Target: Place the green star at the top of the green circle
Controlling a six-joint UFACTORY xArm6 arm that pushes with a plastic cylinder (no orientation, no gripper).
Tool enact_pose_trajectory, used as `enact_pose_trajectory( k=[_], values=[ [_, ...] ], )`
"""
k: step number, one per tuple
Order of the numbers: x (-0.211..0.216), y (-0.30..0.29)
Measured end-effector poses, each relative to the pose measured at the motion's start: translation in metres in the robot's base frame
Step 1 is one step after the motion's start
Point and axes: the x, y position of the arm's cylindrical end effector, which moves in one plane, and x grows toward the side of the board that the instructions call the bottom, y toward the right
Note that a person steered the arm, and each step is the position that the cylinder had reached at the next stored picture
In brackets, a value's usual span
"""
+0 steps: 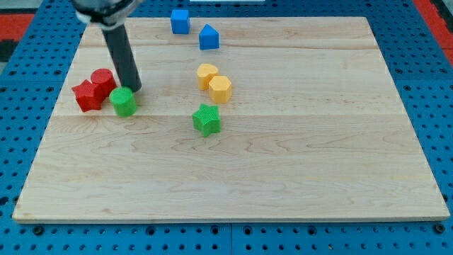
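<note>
While my tip [134, 90] rests just above and beside the green circle [124, 101], at its upper right edge, the green star [207, 119] lies well apart toward the view's right and slightly lower, near the board's middle. Since I have no fingers to open or close, only a bare rod, it holds nothing. Judging by this layout, the star must travel leftward and upward to the spot my tip occupies, so the tip would first need to swing round to the star's right side.
</note>
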Motion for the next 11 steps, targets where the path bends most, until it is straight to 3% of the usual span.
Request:
enact_pose_trajectory(
  k=[2, 3, 4, 5, 7, 8, 10, 11],
  values=[
    [0.122, -0.024],
    [0.144, -0.034],
    [0.142, 0.066],
    [0.115, 0.159],
    [0.033, 0.169],
    [0.034, 0.126],
    [0.128, 0.024],
    [0.129, -0.010]
  ],
)
